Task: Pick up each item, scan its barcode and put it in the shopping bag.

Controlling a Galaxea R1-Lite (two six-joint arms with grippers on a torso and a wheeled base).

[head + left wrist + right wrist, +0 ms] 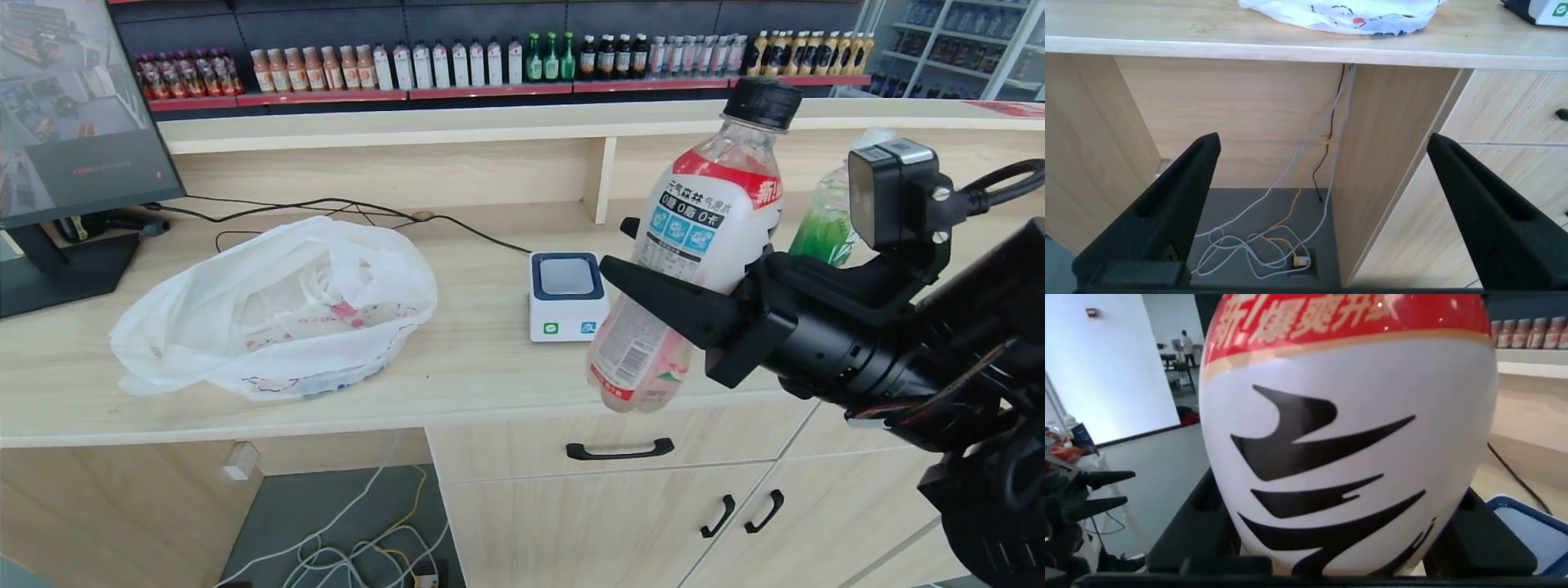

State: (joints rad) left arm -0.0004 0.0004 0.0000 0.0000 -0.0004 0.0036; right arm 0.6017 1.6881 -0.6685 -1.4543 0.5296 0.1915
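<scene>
Bright, even indoor light.
You see only soft shadows on the bench [457,367]; the very near bottle [1347,441] looks blurred, and head-view edges bend.

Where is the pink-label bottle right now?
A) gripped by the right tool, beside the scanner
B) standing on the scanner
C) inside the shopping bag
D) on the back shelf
A: the right tool is clamped around the bottle, holding it tilted just right of the scanner.

Red-and-white labelled bottle [709,224], white bag [277,306]
</scene>
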